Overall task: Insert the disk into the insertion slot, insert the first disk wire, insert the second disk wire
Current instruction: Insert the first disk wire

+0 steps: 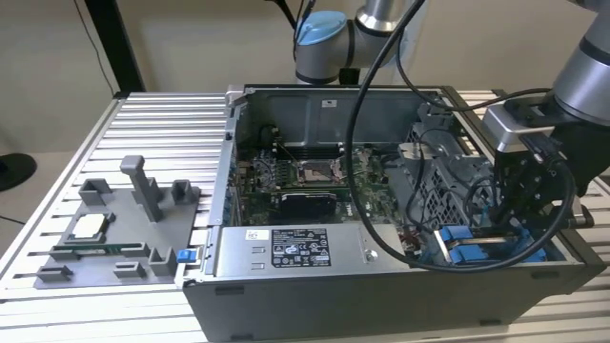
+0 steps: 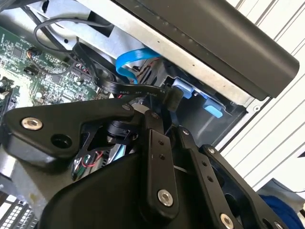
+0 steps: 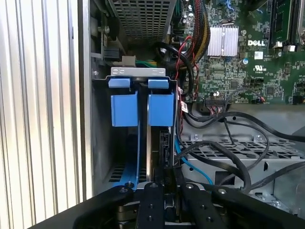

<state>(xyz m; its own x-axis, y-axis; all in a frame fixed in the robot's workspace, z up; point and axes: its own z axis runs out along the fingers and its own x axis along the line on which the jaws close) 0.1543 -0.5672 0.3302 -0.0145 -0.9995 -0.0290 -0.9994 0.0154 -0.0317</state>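
Black, built of linked bars and screws: two-finger gripper [image 2: 167, 114] on the grey robot arm [image 1: 581, 78], hanging inside the open dark-grey computer case [image 1: 381, 307], at the case corner towards the exterior view's right. Fingers drawn close together, pinching a small black plug [image 2: 174, 97] at the end of a flat black wire [image 2: 119, 88]. Plug held right over the grey metal drive cage [image 3: 97, 119] in that corner of the case.

Flat disk [image 3: 160, 109] in its bright blue plastic frame already standing in the cage slot inside the case, silver body hidden behind the frame's tabs. Second bright blue plastic frame [image 3: 125, 109] just beside it, nearer the case's outer wall. Whether the plug touches the disk: cannot tell.

Thin light-blue flat cable [image 2: 128, 59] curling past the cage, deeper in the case. Green motherboard [image 3: 248, 62] with a silver finned heat sink [image 3: 224, 40] across the case floor, and a bundle of black round cables [image 3: 189, 81] between it and the cage. Silver power-supply box with a white sticker [image 1: 300, 250] along the case's near side in the exterior view.

Outside the case, to the exterior view's left of it: grey plastic fixture tray [image 1: 167, 221] with upright posts, resting on the ribbed aluminium table [image 1: 162, 121].
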